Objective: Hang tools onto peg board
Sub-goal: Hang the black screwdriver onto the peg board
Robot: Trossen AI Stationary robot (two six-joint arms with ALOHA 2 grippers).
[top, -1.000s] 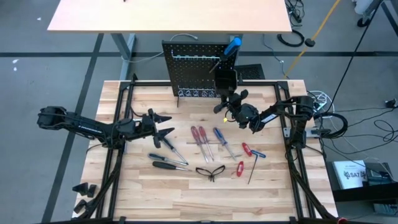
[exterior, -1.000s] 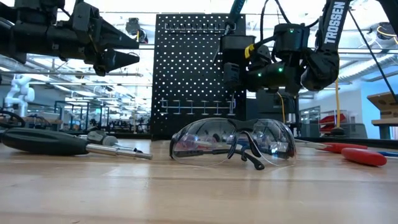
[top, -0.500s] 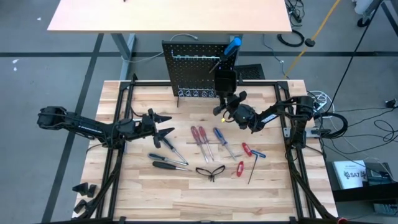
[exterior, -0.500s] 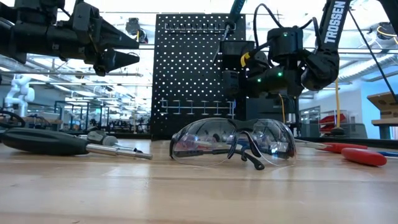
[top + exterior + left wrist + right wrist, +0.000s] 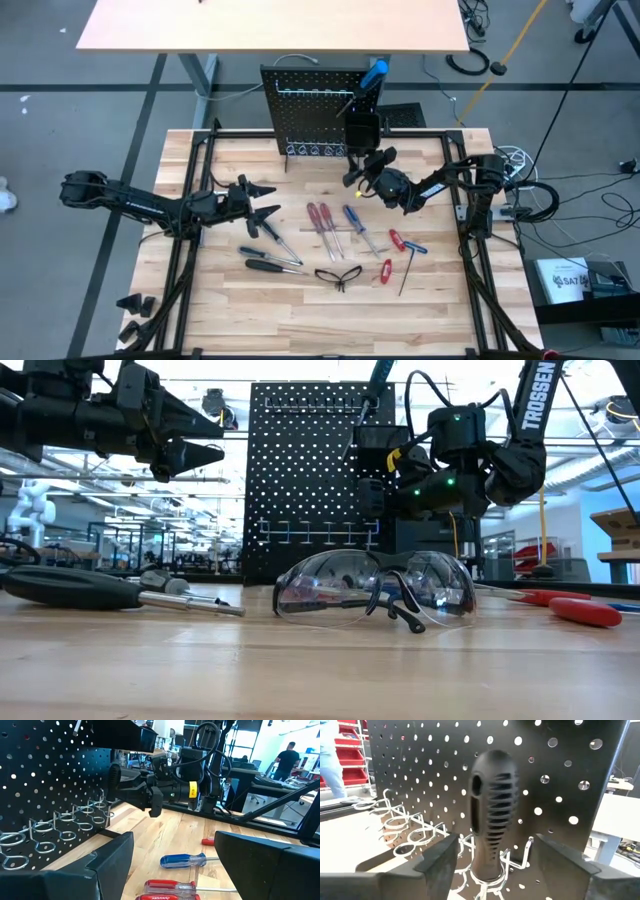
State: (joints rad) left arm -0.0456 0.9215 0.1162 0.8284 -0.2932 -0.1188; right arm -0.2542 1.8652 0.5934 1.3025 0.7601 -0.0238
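Observation:
The peg board (image 5: 315, 108) stands upright at the table's far edge, with a black bin (image 5: 361, 127) on it and a blue handle (image 5: 376, 70) sticking up above the bin. A black-handled screwdriver (image 5: 490, 815) stands upright in one of the board's ring hooks (image 5: 485, 874). My right gripper (image 5: 492, 865) is open, level at the board's lower right. Its fingers stand on either side of that handle with a gap on each side. My left gripper (image 5: 262, 200) hovers open over the table's left half. Loose tools lie on the table: black screwdrivers (image 5: 270, 240), red screwdrivers (image 5: 322, 224), a blue one (image 5: 358, 226), red hex keys (image 5: 396, 247) and glasses (image 5: 338, 273).
A row of pale ring hooks (image 5: 405, 827) runs along the board's foot. A black frame (image 5: 200, 140) edges the tabletop. Bare wood lies along the table's near edge (image 5: 330, 320). A pale desk (image 5: 275, 25) stands behind the board.
My right gripper has opened around the black screwdriver's handle and let it go, tipping slightly at the wrist while staying at the board. The screwdriver stays upright in its ring hook.

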